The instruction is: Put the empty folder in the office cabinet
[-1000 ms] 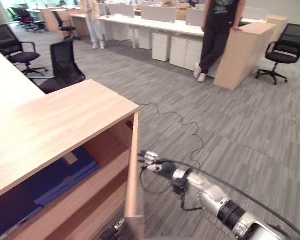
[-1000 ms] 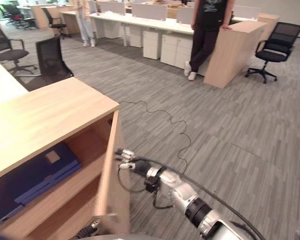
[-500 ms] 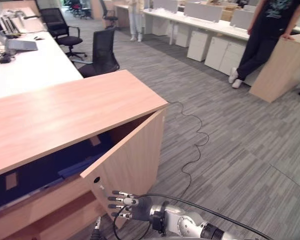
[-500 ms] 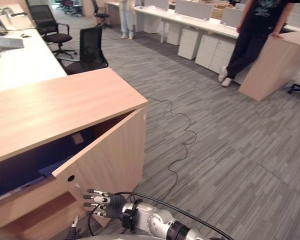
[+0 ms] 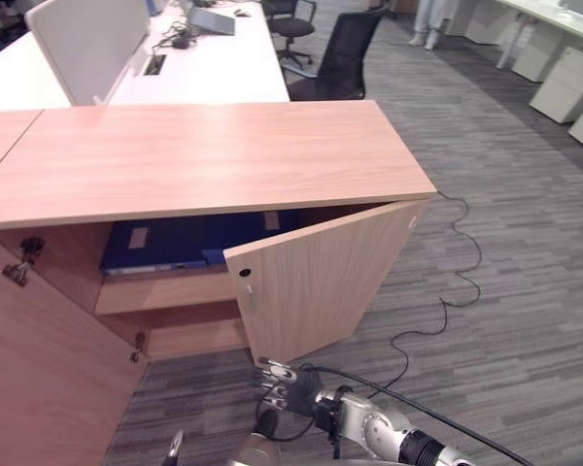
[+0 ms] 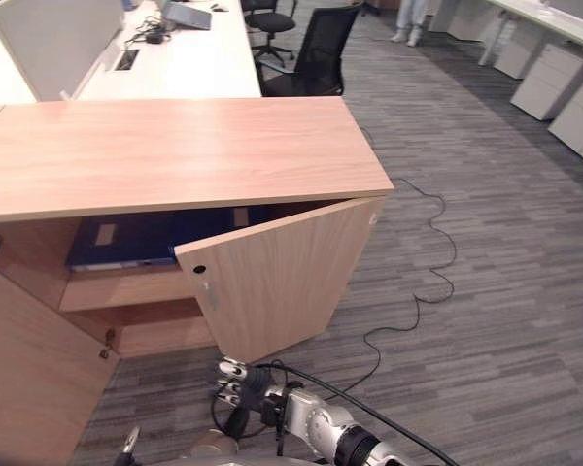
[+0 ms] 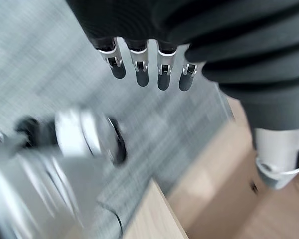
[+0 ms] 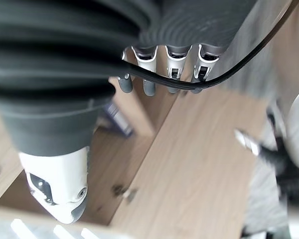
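Observation:
A dark blue folder (image 5: 165, 243) lies flat on the upper shelf of the wooden office cabinet (image 5: 204, 155). The cabinet's right door (image 5: 321, 282) stands half shut across the shelf's right part; the left door (image 5: 39, 369) hangs wide open. My right hand (image 5: 290, 386) is low over the carpet just below the right door's bottom corner, open, fingers (image 8: 172, 64) straight and holding nothing. My left hand (image 7: 141, 69) hangs open and empty beside the cabinet's wood, one fingertip (image 5: 173, 447) showing at the bottom edge of the eye views.
Behind the cabinet stands a white desk (image 5: 204, 68) with a grey divider (image 5: 83, 44) and a laptop (image 5: 212, 19). Black office chairs (image 5: 340, 58) are past it. White drawer units (image 5: 573, 83) stand far right across grey carpet (image 5: 505, 214). A person's legs (image 5: 428, 19) show far back.
The whole view has swung round to face the cabinet front. The right door has swung from wide open to half shut. My right hand has dropped below the door's lower edge.

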Robot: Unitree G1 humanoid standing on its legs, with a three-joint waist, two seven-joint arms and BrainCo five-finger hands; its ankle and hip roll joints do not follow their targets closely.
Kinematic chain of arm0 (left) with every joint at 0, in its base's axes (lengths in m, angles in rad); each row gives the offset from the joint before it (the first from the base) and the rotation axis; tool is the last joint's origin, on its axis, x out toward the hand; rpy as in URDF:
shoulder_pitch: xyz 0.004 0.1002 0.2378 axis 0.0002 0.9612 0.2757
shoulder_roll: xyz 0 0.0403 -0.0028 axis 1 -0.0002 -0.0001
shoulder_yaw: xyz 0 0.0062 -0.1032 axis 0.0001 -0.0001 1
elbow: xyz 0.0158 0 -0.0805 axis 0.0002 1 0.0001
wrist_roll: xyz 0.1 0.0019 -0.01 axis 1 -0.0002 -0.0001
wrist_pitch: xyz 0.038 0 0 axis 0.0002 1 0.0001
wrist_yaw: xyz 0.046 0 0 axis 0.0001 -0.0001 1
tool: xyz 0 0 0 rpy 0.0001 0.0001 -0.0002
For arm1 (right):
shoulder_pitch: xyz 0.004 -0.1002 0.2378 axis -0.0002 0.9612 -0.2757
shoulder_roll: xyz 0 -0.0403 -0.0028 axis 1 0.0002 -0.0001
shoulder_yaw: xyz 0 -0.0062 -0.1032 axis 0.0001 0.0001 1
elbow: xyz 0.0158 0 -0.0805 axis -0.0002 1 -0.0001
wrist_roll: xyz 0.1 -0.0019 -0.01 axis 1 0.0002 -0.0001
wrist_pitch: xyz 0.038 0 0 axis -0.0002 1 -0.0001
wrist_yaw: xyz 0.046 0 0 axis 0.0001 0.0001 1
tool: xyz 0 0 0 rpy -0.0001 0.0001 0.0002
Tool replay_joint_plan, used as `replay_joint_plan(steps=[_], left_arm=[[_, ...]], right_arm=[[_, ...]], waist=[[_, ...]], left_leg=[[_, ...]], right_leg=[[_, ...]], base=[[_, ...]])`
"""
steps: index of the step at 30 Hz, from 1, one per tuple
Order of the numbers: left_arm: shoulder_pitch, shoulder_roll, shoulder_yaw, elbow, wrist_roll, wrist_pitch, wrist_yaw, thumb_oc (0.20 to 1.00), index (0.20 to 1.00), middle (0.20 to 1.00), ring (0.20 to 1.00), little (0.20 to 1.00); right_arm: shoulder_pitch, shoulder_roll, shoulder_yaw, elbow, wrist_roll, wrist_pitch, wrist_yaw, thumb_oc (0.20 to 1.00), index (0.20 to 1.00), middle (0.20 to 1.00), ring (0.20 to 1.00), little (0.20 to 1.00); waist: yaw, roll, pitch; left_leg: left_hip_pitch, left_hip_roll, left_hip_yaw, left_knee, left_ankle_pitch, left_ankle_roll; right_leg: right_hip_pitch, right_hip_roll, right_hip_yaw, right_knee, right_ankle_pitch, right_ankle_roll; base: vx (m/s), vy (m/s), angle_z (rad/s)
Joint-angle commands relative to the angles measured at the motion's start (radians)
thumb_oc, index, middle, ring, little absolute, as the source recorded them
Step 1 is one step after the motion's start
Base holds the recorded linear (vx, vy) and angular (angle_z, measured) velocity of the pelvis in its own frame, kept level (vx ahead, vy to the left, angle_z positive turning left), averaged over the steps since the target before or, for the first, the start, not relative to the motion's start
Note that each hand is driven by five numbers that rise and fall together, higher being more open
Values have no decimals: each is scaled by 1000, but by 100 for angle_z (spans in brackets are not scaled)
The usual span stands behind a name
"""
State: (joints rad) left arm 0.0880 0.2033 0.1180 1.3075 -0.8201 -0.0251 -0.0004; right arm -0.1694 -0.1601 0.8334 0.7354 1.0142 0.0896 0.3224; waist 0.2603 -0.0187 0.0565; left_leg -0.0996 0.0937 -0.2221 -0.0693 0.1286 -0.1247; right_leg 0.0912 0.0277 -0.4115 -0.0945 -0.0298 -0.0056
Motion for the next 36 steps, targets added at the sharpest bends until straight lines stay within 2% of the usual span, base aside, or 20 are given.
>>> replay_joint_plan(steps=[1,3,4,5,7,10,14,18,22,24,26,27,28,29,30,31,32,33,35,36], left_arm=[[-94,-17,-37,52,-28,-19,-39,1000,1000,1000,1000,1000],[-110,-45,-75,30,-34,-29,-38,1000,1000,1000,1000,1000],[-120,-58,-92,20,-30,-32,-37,1000,1000,1000,1000,1000],[-118,-63,-101,17,-18,-29,-36,1000,1000,1000,1000,1000],[-114,-71,-112,30,5,-26,-40,1000,1000,1000,1000,1000],[-97,-78,-94,54,25,-12,-41,1000,1000,1000,1000,1000],[-88,-55,-63,83,88,0,-45,1000,1000,1000,1000,1000],[-83,-48,-57,91,123,9,-56,1000,1000,1000,1000,1000],[-80,-36,-63,88,160,5,-76,1000,1000,1000,1000,1000],[-95,-35,-87,84,178,3,-78,1000,1000,1000,1000,1000],[-124,-26,-122,80,183,-12,-72,1000,1000,1000,1000,1000],[-142,-23,-151,82,185,-29,-77,1000,1000,1000,1000,1000],[-143,-23,-151,82,185,-30,-77,1000,1000,1000,1000,1000],[-126,-10,-180,26,172,-45,-87,1000,1000,1000,1000,1000],[-127,-10,-180,26,172,-45,-87,1000,1000,1000,1000,1000],[-157,-28,-200,32,165,-44,-88,1000,1000,1000,1000,1000],[-173,-36,-212,23,153,-38,-99,1000,1000,1000,1000,1000],[-184,-34,-228,8,147,-33,-107,1000,1000,1000,1000,1000],[-186,-32,-223,9,137,-35,-104,1000,1000,1000,1000,1000],[-185,-36,-218,2,116,-36,-111,1000,1000,1000,1000,1000]], right_arm=[[3,63,-46,46,-103,-46,-23,1000,1000,1000,1000,1000],[-12,39,-116,135,-178,-85,-67,1000,1000,1000,1000,1000],[-24,31,-155,206,-227,-100,-91,1000,1000,1000,1000,1000],[-21,31,-174,253,-259,-99,-113,1000,1000,1000,1000,1000],[-19,26,-269,377,-302,-110,-159,1000,1000,1000,1000,1000],[-7,6,-386,478,-394,-121,-217,1000,1000,1000,1000,1000],[7,-32,-531,611,-496,-113,-295,1000,1000,1000,1000,1000],[8,-58,-592,664,-536,-104,-321,1000,1000,1000,1000,1000],[13,-94,-654,693,-571,-97,-327,1000,1000,1000,1000,1000],[32,-109,-700,695,-551,-99,-330,1000,1000,1000,1000,1000],[47,-117,-737,693,-520,-109,-333,1000,1000,1000,1000,1000],[51,-120,-741,708,-495,-116,-333,1000,1000,1000,1000,1000],[51,-121,-741,708,-495,-116,-333,1000,1000,1000,1000,1000],[52,-144,-749,728,-483,-114,-323,1000,1000,1000,1000,1000],[52,-144,-749,728,-483,-114,-323,1000,1000,1000,1000,1000],[45,-142,-755,739,-479,-114,-323,1000,1000,1000,1000,1000],[36,-137,-749,750,-484,-112,-330,1000,1000,1000,1000,1000],[38,-130,-753,757,-469,-110,-330,1000,1000,1000,1000,1000],[37,-127,-749,751,-465,-111,-331,1000,1000,1000,1000,1000],[46,-118,-740,740,-457,-118,-329,1000,1000,1000,1000,1000]], waist=[[-8,-53,-3],[-27,-52,26],[-41,-53,33],[-49,-56,30],[-64,-52,20],[-89,-35,-10],[-97,-38,-55],[-101,-28,-70],[-104,-8,-64],[-124,4,-45],[-168,17,-26],[-209,22,-29],[-208,23,-31],[-234,34,-28],[-232,35,-31],[-254,30,-36],[-257,24,-40],[-256,17,-43],[-261,16,-43],[-259,10,-38]], left_leg=[[6,-3,7,9,-19,-24],[-69,-5,103,106,-23,-10],[-93,15,214,147,-38,13],[-88,32,280,181,-77,21],[-89,24,345,233,-130,45],[-54,4,352,184,-139,58],[18,-30,320,74,-117,63],[70,-54,290,4,-113,77],[99,-85,254,-9,-130,108],[108,-106,209,2,-138,129],[90,-124,139,24,-126,142],[81,-133,73,24,-124,140],[77,-132,74,24,-122,140],[60,-142,21,26,-118,137],[56,-141,22,26,-117,137],[41,-145,-7,33,-115,135],[40,-139,-11,34,-120,127],[32,-129,-37,31,-111,114],[21,-115,-62,30,-99,101],[10,-88,-95,31,-82,69]], right_leg=[[-26,-38,64,7,-67,43],[-24,-60,38,7,-63,47],[-28,-71,23,7,-58,48],[-19,-73,25,7,-70,50],[-16,-80,21,7,-63,49],[-10,-79,10,7,-61,53],[7,-95,-15,7,-61,63],[11,-108,-26,27,-66,71],[-28,-155,-33,167,-99,85],[-56,-202,-14,297,-115,100],[-112,-207,106,375,-81,121],[-142,-158,331,347,-89,131],[-145,-157,332,344,-85,131],[-162,-118,551,290,-80,135],[-166,-117,552,288,-76,136],[-149,-85,654,255,-83,133],[-134,-77,678,217,-84,122],[-131,-65,653,194,-76,101],[-129,-44,651,189,-78,95],[-120,-19,639,168,-82,77]], base=[[-76,-23,0],[-159,43,9],[-91,25,35],[-64,22,45],[-9,49,19],[72,94,19],[113,107,30],[53,101,34],[13,147,26],[-22,122,19],[-75,40,90],[-19,-44,134],[-26,-66,136],[-29,-14,132],[-28,-86,123],[21,-159,93],[44,-345,68],[30,-407,88],[-9,-344,76],[-6,-238,41]])
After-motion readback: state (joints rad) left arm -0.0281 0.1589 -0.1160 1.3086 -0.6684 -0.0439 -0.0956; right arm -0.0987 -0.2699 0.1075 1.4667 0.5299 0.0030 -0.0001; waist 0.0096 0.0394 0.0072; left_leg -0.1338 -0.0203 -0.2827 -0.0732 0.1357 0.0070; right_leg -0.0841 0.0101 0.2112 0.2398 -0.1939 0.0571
